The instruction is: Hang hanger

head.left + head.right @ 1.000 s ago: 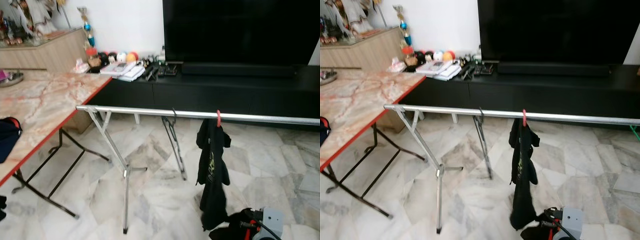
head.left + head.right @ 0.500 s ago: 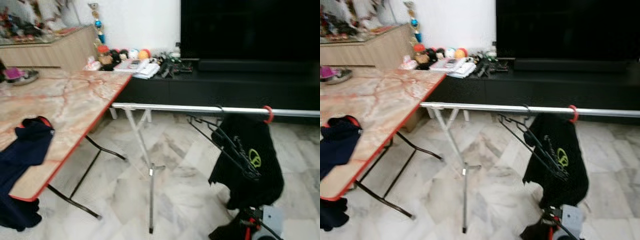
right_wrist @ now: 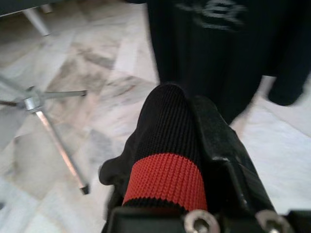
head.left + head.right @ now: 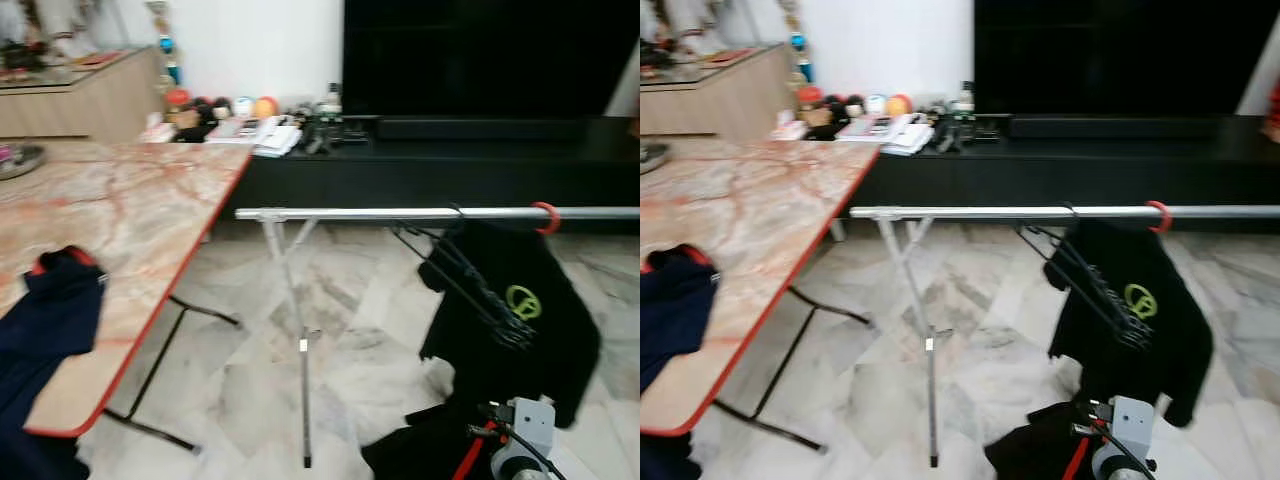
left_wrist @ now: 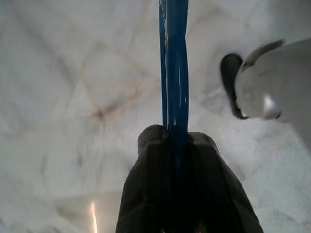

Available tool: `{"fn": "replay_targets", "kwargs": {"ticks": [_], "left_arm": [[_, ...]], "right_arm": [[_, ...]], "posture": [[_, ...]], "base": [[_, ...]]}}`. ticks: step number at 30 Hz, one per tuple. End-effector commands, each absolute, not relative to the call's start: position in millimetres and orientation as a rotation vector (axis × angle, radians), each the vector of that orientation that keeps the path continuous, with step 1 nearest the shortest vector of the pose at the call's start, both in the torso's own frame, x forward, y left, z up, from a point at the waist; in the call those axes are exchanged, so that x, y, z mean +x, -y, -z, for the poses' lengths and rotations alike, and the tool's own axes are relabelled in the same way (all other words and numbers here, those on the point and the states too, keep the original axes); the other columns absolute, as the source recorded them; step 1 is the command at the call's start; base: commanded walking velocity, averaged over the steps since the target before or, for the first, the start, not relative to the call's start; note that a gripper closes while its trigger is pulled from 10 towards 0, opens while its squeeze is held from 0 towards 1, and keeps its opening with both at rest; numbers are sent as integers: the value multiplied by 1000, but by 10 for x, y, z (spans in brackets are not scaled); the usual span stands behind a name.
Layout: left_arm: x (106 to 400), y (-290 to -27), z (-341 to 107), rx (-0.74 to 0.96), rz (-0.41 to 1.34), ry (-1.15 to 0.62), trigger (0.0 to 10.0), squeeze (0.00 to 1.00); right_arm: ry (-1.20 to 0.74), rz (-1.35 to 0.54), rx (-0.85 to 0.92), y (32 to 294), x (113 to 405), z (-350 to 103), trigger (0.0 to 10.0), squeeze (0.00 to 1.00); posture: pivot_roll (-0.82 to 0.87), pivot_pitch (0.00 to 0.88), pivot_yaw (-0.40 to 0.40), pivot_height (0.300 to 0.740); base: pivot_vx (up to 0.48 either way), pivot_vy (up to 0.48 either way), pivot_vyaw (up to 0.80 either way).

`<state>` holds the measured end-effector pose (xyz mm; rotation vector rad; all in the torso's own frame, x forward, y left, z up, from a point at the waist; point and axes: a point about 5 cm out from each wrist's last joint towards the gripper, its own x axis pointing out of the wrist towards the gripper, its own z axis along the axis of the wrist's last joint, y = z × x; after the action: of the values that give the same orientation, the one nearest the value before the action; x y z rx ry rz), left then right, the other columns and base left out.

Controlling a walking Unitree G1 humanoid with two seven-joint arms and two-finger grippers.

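My left gripper (image 5: 177, 140) is shut on a blue hanger (image 5: 175, 63), held low over the marble floor. My right gripper (image 3: 188, 109) is shut on a black garment with a red band (image 3: 165, 179); it sits low at the front right, where the garment (image 4: 425, 455) bunches beside the wrist. Ahead runs a silver rail (image 4: 400, 213) on folding legs. A black shirt with a green logo (image 4: 520, 300) hangs from it by a red hook (image 4: 545, 215). Several black hangers (image 4: 470, 285) hang beside it.
A marble-topped table with a red edge (image 4: 150, 220) stands at the left with a dark blue garment (image 4: 50, 320) draped over its near edge. A black TV console (image 4: 450, 165) with clutter lies behind the rail. The rack's leg (image 4: 300, 350) stands on open floor.
The camera has swung left and nearer, so more of the table and dark blue garment came into view. The hanging shirt now shows broadside, and more of the black garment shows by my right wrist.
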<state>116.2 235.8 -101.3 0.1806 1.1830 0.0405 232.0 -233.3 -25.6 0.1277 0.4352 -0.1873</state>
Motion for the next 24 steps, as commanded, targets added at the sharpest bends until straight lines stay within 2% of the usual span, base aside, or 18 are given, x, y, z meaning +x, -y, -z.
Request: {"fn": "replay_targets", "kwargs": {"ticks": [1,4,24], "left_arm": [[1085,-2362,1035,190,-32,-1209,10000,0],[1087,-2363,1034,193,-31,-1210,10000,0],[1104,-2354,1031,187,-25,-1203,10000,0]], "right_arm": [[-415,193,126,2356,2354,217,10000,0],[-409,190,122,2351,2365,207,10000,0],[-338,180,99,2351,2488,73,10000,0]], "posture": [[53,0,39,740],[53,0,39,740],[57,0,41,740]], "base": [[0,0,-800],[0,0,-800],[0,0,0]]}}
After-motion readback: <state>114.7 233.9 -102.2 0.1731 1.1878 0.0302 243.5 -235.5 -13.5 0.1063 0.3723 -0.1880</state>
